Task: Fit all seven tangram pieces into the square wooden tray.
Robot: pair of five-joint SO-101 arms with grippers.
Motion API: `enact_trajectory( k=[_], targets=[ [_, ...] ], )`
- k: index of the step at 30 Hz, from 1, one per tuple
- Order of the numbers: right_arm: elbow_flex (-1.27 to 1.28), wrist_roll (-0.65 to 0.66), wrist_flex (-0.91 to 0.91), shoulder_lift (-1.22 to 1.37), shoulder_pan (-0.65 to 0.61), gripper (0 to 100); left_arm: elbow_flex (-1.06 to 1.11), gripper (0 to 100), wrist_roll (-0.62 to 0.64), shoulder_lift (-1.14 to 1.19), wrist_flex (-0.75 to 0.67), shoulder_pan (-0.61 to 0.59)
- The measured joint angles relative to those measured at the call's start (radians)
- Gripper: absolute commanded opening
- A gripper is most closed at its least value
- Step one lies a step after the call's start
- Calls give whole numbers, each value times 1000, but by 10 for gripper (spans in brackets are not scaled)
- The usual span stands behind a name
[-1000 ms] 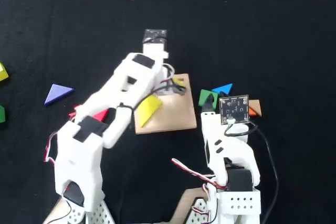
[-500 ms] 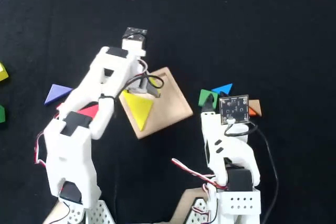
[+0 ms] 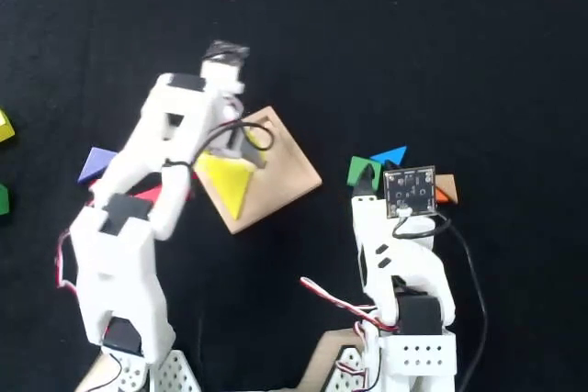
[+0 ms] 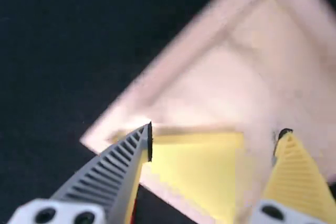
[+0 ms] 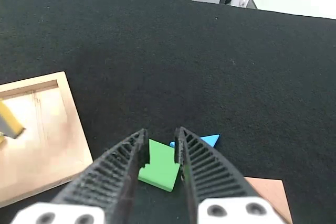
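left claw wide over the tilted tray, one yellow triangle inside

in the high view the wooden tray [image 3: 280, 167] sits left of centre on the black table [image 3: 478, 61], turned corner-up like a diamond. a yellow triangle [image 3: 223, 181] lies inside it at the left corner. the left claw [image 4: 216, 135] hangs over that corner with its jaws wide, a grey finger on one side of the triangle and a yellow finger on the other.

the right claw [image 5: 161, 136] is right of centre, jaws only narrowly apart above a green piece [image 5: 160, 170] on the table; whether they touch it cannot be told. a blue triangle [image 5: 203, 140] lies just beside the green piece, and an orange piece [image 3: 446, 193] is near them.

a purple triangle [image 3: 96, 164] and a red piece [image 3: 152, 195] lie left of the tray. a small yellow piece [image 3: 5, 126] and a second green piece [image 3: 3, 197] sit at the far left edge.
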Motion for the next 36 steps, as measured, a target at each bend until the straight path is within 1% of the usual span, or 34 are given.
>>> enact_trajectory(
  k=[4, 7, 10, 13, 15, 16, 17, 19, 20, 22, 24, 27, 31, 33, 36],
  targets=[
    [0, 44, 0, 0, 0, 97, -170, 368, 91, 2, 164, 81],
    [0, 77, 0, 0, -14, 97, -307, 368, 152, -6, 324, 95],
    [0, 87, 0, 0, -15, 96, -354, 368, 207, -38, 465, 103],
    [0, 87, 0, 0, -15, 96, -334, 368, 241, -69, 500, 158],
    [0, 86, 0, 0, -15, 96, -265, 368, 249, -81, 473, 221],
    [0, 86, 0, 0, -12, 96, -216, 368, 250, -84, 434, 255],
    [0, 83, 0, 0, 12, 96, -155, 368, 250, -86, 376, 288],
    [0, 32, 0, 0, 80, 96, -32, 368, 249, -86, 269, 342],
    [0, -5, 0, 0, 109, 96, 17, 368, 236, -84, 204, 351],
    [0, -64, -14, 0, 163, 96, 75, 368, 172, -84, 103, 347],
    [0, -80, -28, 0, 176, 96, 117, 368, 91, -86, 31, 328],
    [0, -86, -31, 0, 176, 96, 140, 368, -2, -86, -15, 288],
    [0, -51, -34, 0, 149, 96, 163, 366, -118, -86, -18, 245],
    [0, -40, -34, 0, 137, 96, 189, 339, -175, -86, -26, 247],
    [0, -34, -34, 0, 133, 96, 218, 267, -232, -86, -28, 249]
  ],
)
